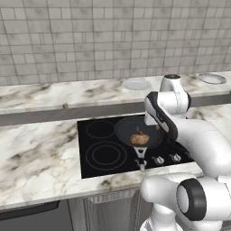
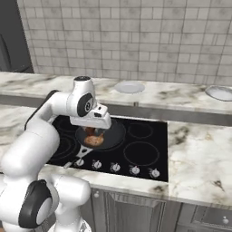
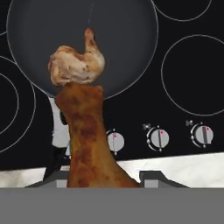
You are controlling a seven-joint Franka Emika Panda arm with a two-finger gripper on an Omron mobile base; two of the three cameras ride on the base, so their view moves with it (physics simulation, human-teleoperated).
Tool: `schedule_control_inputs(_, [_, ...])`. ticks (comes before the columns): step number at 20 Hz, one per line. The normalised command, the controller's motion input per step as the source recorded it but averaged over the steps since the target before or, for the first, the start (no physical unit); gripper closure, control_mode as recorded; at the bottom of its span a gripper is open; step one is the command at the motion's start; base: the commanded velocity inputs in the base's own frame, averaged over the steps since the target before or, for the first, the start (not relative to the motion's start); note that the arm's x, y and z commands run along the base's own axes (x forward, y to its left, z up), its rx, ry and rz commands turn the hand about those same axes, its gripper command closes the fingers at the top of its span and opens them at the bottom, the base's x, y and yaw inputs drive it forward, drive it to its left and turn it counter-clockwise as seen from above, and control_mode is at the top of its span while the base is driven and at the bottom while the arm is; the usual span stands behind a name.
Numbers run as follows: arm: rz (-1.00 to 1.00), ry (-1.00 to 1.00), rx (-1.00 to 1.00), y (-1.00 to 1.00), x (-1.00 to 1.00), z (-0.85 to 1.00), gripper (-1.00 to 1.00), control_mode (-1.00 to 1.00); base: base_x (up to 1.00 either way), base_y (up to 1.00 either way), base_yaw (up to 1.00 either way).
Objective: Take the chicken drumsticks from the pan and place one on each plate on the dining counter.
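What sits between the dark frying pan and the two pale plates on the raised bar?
Bare black cooktop glass, then the bar's dark grey front; left base view.

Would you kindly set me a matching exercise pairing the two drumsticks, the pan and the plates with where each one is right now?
Things:
1. darker drumstick
2. paler drumstick
3. pan
4. plates

Places:
A. on the dining counter, bare
B. on the black cooktop
C. lying in the pan
D. clamped in the gripper

Pairs: 1-D, 2-C, 3-B, 4-A
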Motion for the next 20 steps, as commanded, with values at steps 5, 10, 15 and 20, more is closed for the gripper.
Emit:
schedule_control_inputs(5, [0.0, 0.0, 0.0, 0.0, 0.0, 0.0, 1.0, 1.0, -0.42, -0.16, -0.51])
schedule_control_inputs(10, [0.0, 0.0, 0.0, 0.0, 0.0, 0.0, 1.0, 1.0, 0.0, 0.09, -0.99])
schedule_control_inputs(15, [0.0, 0.0, 0.0, 0.0, 0.0, 0.0, 1.0, 1.0, 0.0, 0.07, -1.0])
schedule_control_inputs(20, [0.0, 0.0, 0.0, 0.0, 0.0, 0.0, 1.0, 1.0, 0.0, 0.05, -1.0])
